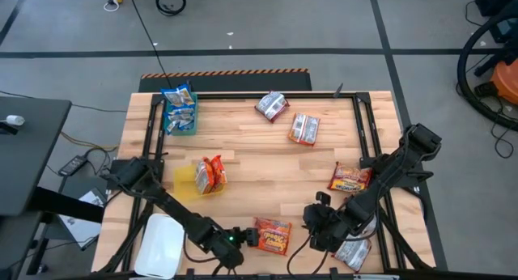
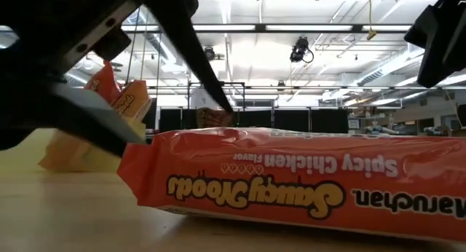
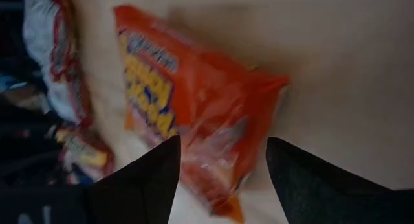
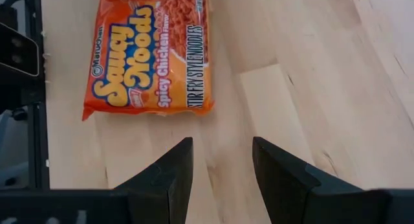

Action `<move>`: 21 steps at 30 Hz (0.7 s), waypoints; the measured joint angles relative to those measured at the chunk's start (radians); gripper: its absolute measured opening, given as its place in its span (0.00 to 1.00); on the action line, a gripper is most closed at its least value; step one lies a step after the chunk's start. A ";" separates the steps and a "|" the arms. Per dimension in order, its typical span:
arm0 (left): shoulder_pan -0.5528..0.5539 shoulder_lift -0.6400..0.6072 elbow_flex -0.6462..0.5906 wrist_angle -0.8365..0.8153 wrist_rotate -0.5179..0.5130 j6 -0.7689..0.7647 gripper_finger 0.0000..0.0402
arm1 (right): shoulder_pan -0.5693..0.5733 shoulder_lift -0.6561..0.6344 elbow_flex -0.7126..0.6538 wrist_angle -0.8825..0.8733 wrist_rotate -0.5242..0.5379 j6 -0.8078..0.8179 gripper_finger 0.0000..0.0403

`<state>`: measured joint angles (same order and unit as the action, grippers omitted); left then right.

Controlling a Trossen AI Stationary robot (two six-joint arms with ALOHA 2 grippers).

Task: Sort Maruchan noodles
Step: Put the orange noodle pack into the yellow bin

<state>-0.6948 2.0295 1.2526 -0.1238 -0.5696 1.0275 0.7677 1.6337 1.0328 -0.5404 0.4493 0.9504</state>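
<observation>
A: Your left gripper (image 1: pixel 243 239) stood at the worktop's (image 1: pixel 259 150) near edge, jaws well open and empty, around one end of the orange packet (image 1: pixel 273 235).

B: If you closed there, the crinkly wrapper could slip or tear. Right gripper (image 1: pixel 316 218)?

A: Beside it, jaws parted, nothing held. The worktop was pale wood; behind it, a hall with ceiling lamps (image 2: pixel 247 28).
</observation>
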 joint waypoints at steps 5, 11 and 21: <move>0.011 0.037 -0.001 0.040 -0.031 0.049 0.58 | 0.001 0.000 0.000 0.018 0.000 0.000 0.41; 0.024 0.078 0.000 0.117 -0.042 0.107 0.58 | 0.014 0.000 0.000 0.047 -0.021 0.025 0.41; 0.055 0.078 0.000 0.163 -0.004 0.101 0.30 | 0.044 0.000 0.000 0.055 -0.024 0.069 0.41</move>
<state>-0.6399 2.1076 1.2530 0.0391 -0.5736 1.1290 0.8120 1.6341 1.0332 -0.4852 0.4249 1.0192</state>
